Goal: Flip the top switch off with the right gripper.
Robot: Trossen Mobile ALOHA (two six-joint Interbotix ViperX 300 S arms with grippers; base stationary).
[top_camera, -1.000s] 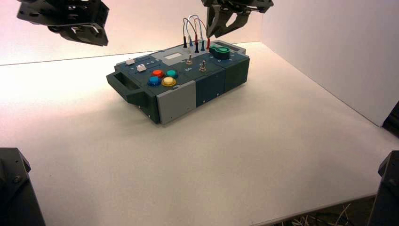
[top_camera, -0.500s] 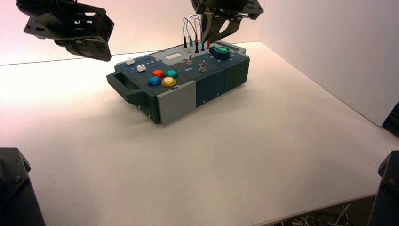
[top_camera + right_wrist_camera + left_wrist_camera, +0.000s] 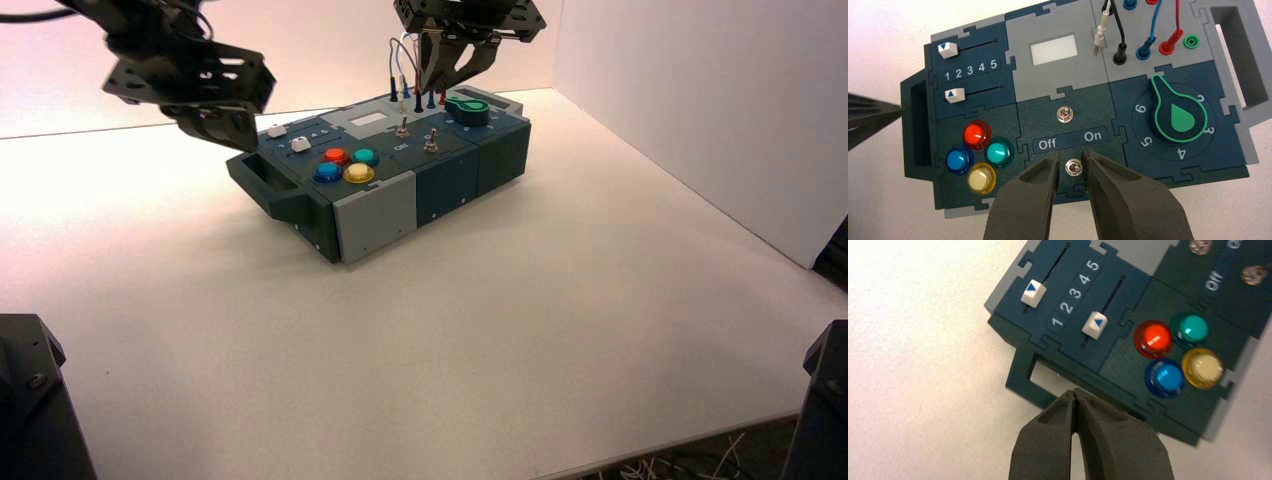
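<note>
Above the box, the right gripper is open. The box's top switch sits beside "Off" and "On". Near the box, the left gripper is closed.

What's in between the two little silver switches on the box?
A dark strip with the words Off and On lies between the upper switch and the lower switch, seen in the right wrist view.

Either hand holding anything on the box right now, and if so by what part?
Nothing held: left hand is shut on nothing; right hand is open above the box.
</note>
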